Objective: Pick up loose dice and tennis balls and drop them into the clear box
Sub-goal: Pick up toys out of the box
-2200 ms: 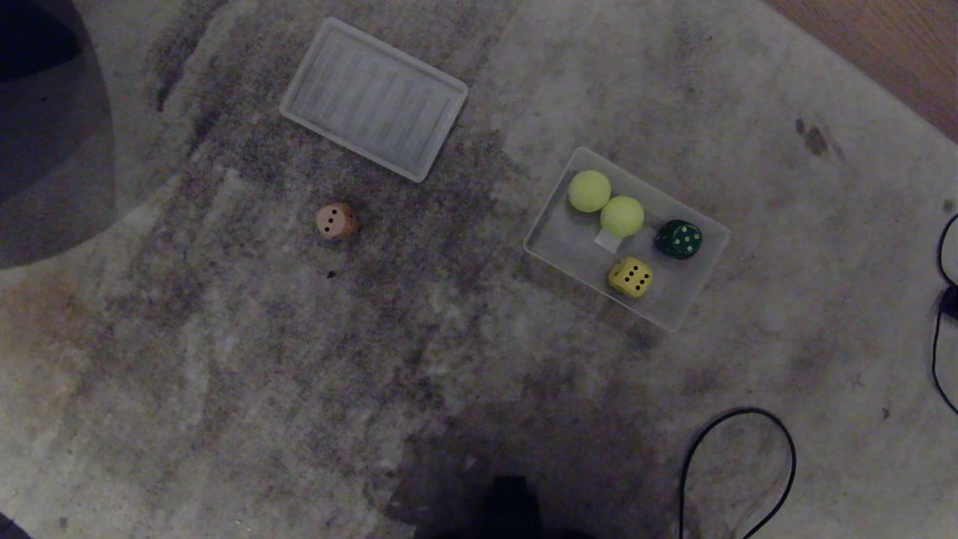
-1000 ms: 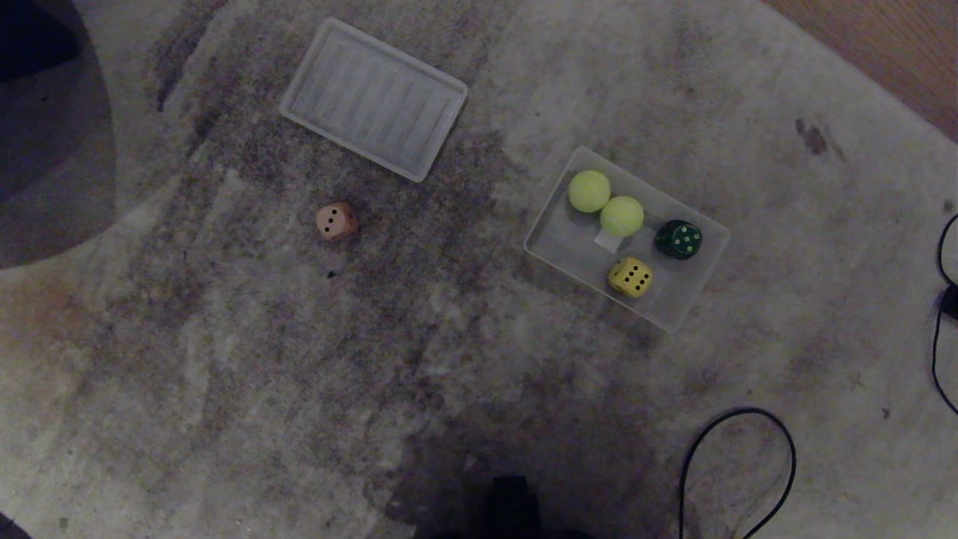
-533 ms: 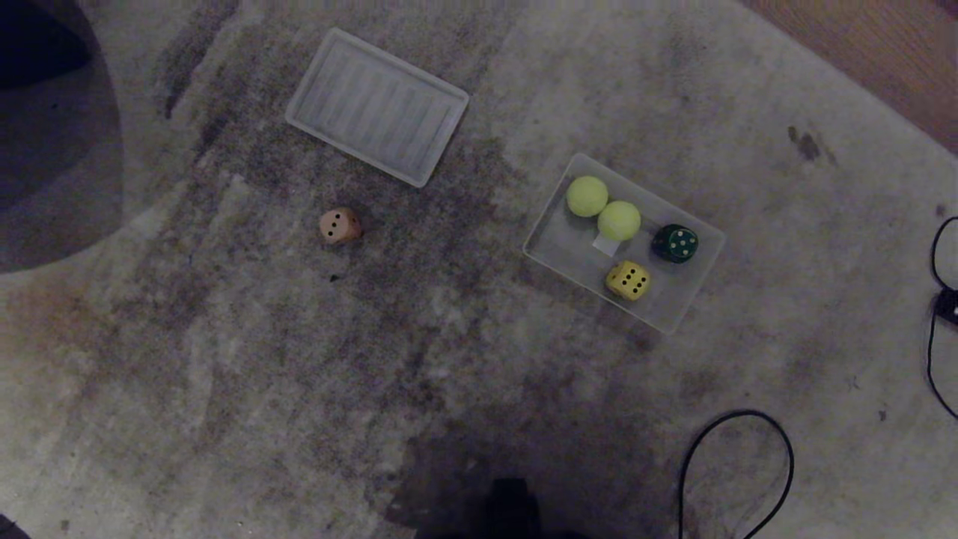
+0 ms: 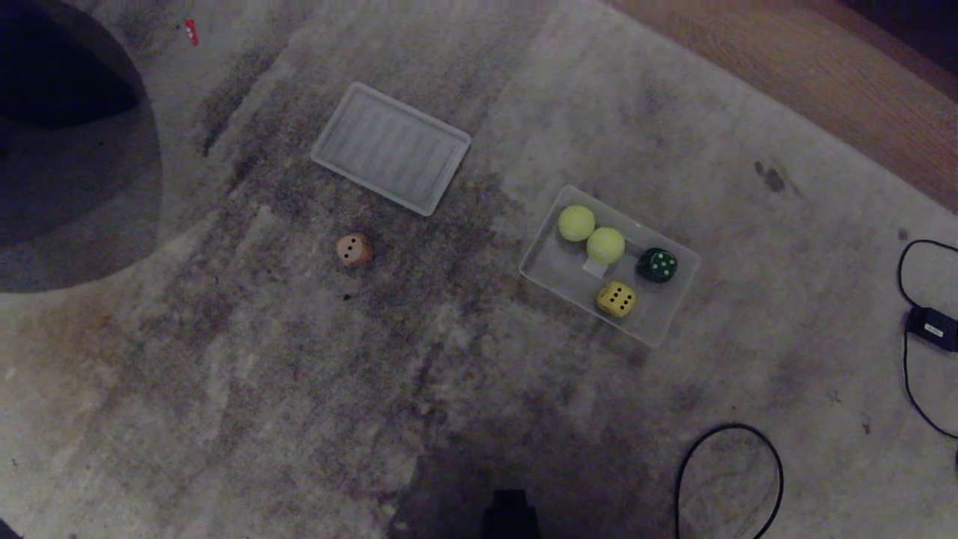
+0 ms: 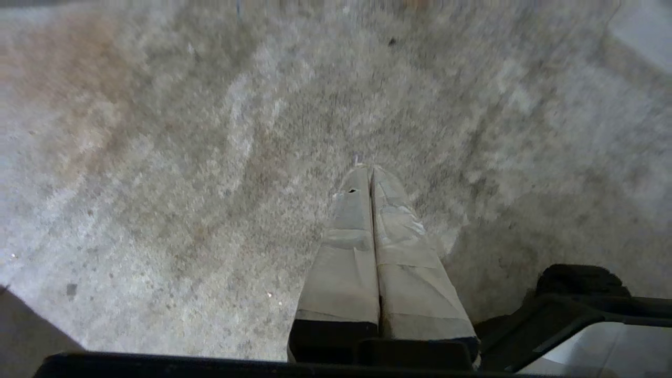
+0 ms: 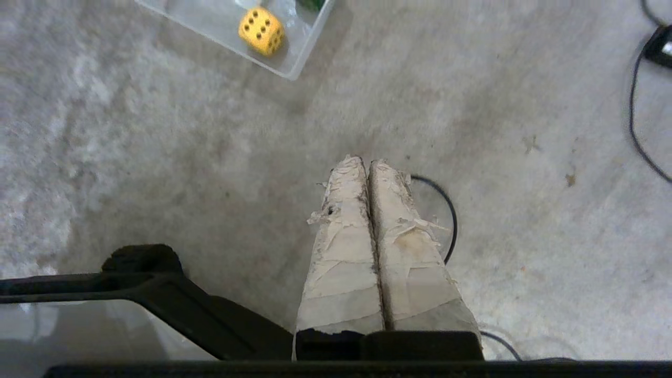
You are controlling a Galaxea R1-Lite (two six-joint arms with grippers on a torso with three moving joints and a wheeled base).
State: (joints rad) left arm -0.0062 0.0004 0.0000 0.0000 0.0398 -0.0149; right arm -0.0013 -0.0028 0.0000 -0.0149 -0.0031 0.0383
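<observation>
On the carpet, the clear box (image 4: 543, 271) holds two tennis balls (image 4: 576, 223) (image 4: 605, 245), a dark green die (image 4: 657, 265) and a yellow die (image 4: 617, 299). A pinkish-tan die (image 4: 354, 249) lies loose on the carpet, well to the left of the box. Neither arm shows in the head view. My left gripper (image 5: 369, 169) is shut and empty over bare carpet. Shut and empty too, my right gripper (image 6: 366, 159) hangs over the carpet, with the yellow die (image 6: 262, 30) and a corner of the clear box (image 6: 302, 62) far ahead of it.
A flat ribbed clear lid (image 4: 391, 147) lies behind the loose die. A black cable loop (image 4: 730, 479) and a power adapter (image 4: 932, 327) with its cord lie at the right. Wooden floor (image 4: 808, 82) borders the carpet at the back right. A dark round shape (image 4: 60, 150) fills the left.
The whole head view has shifted: the scene now sits lower and smaller, with more wooden floor and the adapter showing. The things themselves have not moved on the carpet.
</observation>
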